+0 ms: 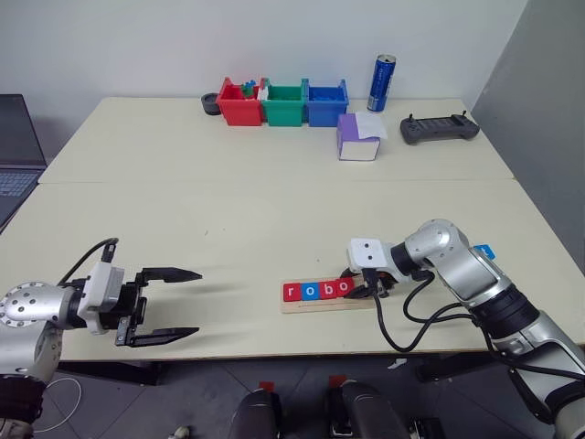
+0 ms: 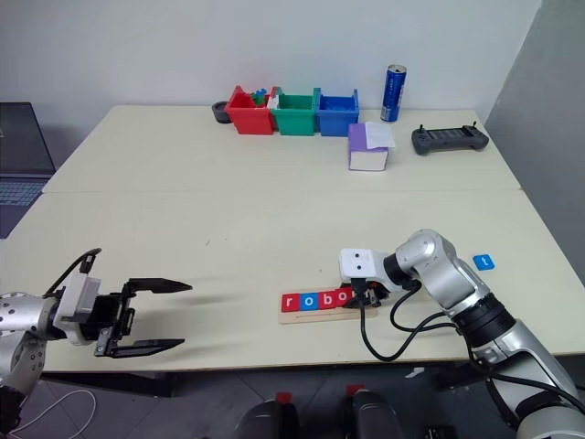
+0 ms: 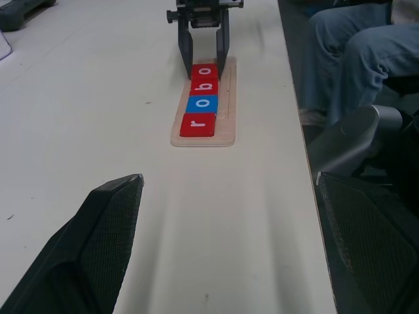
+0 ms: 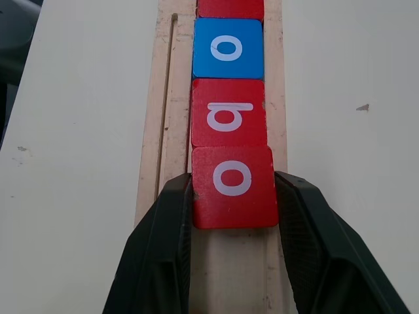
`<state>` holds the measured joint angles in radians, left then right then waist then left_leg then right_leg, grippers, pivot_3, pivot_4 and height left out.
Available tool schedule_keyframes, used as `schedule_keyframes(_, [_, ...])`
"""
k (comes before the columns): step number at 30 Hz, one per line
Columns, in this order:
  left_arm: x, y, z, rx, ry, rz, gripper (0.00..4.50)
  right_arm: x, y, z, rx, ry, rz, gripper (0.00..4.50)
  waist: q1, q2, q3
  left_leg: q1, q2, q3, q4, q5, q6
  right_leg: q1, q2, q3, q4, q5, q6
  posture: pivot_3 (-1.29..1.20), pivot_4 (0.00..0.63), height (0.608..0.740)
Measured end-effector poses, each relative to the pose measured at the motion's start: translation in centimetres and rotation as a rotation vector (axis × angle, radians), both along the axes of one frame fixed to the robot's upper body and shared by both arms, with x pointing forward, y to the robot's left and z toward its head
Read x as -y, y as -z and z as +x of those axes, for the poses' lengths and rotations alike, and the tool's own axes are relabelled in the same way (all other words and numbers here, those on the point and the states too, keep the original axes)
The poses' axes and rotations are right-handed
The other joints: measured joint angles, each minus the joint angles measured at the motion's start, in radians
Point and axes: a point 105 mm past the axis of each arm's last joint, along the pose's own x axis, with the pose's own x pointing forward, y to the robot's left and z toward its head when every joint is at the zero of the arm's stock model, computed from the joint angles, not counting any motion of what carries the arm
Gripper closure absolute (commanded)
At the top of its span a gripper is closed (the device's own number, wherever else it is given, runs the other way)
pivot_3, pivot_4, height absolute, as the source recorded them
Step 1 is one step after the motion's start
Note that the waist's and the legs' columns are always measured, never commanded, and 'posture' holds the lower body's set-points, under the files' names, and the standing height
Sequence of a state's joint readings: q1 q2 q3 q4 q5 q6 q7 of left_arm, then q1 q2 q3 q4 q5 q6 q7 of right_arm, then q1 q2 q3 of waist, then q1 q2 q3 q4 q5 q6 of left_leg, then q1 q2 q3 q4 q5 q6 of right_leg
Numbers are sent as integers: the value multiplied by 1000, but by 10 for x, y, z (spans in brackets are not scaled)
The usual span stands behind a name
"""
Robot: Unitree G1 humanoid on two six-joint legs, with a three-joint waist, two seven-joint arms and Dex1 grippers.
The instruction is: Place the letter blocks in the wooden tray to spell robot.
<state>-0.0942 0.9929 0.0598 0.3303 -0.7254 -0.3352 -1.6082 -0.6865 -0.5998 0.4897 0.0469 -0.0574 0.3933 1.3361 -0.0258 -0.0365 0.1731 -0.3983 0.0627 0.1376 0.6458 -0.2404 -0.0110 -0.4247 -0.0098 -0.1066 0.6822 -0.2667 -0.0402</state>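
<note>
Our right claw is clamped on the red o block, fourth in the wooden tray. Our left claw hangs with fingers apart over the counter; we see the blue t block off the tray.

Probably a robotics lab: bare pale table, sorting bins, a handheld controller, laptop at the edge.
</note>
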Motion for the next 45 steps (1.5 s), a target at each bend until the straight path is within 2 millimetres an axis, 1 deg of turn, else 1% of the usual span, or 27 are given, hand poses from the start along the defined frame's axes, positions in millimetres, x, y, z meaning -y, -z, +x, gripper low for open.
schedule_keyframes(8, [-2, 1, 2, -2, -13, -2, 0, 1, -2, -3, -34, 12, 6, 3050, 0, 0, 0, 0, 0, 0, 0, 0, 0, 0, 0, 0, 0, 0, 0, 0, 150, 740])
schedule_keyframes(13, [-2, -2, 4, 11, -10, -2, 0, 1, -3, -3, -38, 14, 13, 3050, 0, 0, 0, 0, 0, 0, 0, 0, 0, 0, 0, 0, 0, 0, 0, 0, 150, 740])
schedule_keyframes(24, [-3, 0, 4, 6, -18, 0, 0, -1, -3, -3, -39, 13, 14, 3050, 0, 0, 0, 0, 0, 0, 0, 0, 0, 0, 0, 0, 0, 0, 0, 0, 150, 740])
schedule_keyframes(31, [-3, 1, 4, 1, -19, 11, 0, -1, -2, -5, -49, 5, 16, 661, -1, 0, 0, 0, 0, 0, 0, 0, 0, 0, 0, 0, 0, 0, 0, 0, 150, 740])
schedule_keyframes(33, [-3, 1, 3, 0, -19, 11, 0, -1, -2, -5, -47, 7, 17, 57, 0, 0, 0, 0, 0, 0, 0, 0, 0, 0, 0, 0, 0, 0, 0, 0, 150, 740])
schedule_keyframes(39, [-3, 1, 4, 0, -19, 11, 0, 1, -4, -3, -32, 16, 14, 57, 0, 0, 0, 0, 0, 0, 0, 0, 0, 0, 0, 0, 0, 0, 0, 0, 150, 740])
schedule_keyframes(41, [-3, 1, 4, 0, -19, 11, 0, 2, -11, -3, -13, 21, 20, 57, 0, 0, 0, 0, 0, 0, 0, 0, 0, 0, 0, 0, 0, 0, 0, 0, 150, 740])
schedule_keyframes(44, [-4, 1, 4, 2, -19, 11, 0, 6, -30, -8, 5, 26, 62, 57, 0, 0, 0, 0, 0, 0, 0, 0, 0, 0, 0, 0, 0, 0, 0, 0, 150, 740])
schedule_keyframes(45, [-3, 1, 4, 3, -19, 12, 0, 6, -35, -11, 9, 25, 78, 424, 0, 0, 0, 0, 0, 0, 0, 0, 0, 0, 0, 0, 0, 0, 0, 0, 150, 740])
